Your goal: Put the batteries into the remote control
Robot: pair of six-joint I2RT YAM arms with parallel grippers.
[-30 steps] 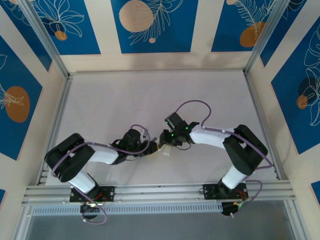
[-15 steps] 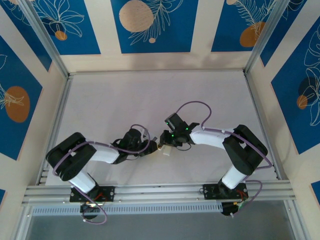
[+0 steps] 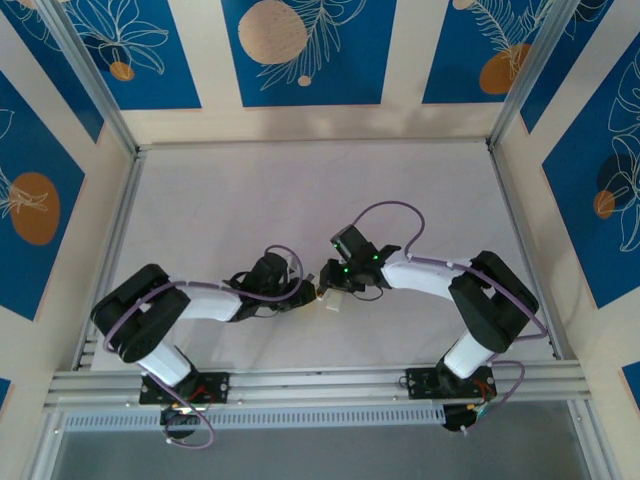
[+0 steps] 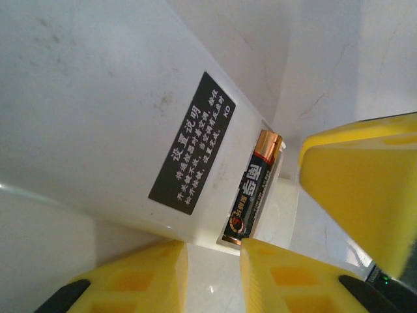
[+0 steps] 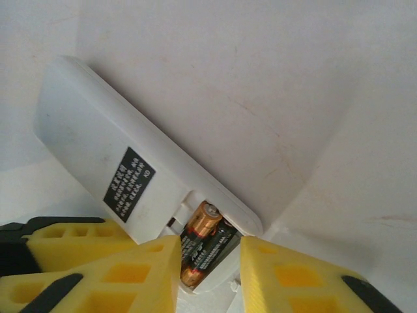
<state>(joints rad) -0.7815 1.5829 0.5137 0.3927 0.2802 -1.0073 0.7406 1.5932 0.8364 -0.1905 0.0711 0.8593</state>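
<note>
The batteries [image 5: 203, 244] sat side by side in the open compartment at one end of the remote [image 5: 98, 124], with one gold end showing toward 12 o'clock in the right wrist view. A black label [image 4: 192, 143] with white print lay on the same face, just beside the compartment. Seen from above, the remote was a little toward 6 o'clock of the table's [image 3: 250, 200] middle, between the two arms. The left end effector [image 3: 303, 290] met it from 9 o'clock and the right end effector [image 3: 336, 283] from 2 o'clock. The right one's fingers [image 5: 293, 280] stood a little apart on either side of the battery end. The left one's fingers [image 4: 130, 280] stood likewise at the remote's edge. Whether either clamped anything could not be told.
</note>
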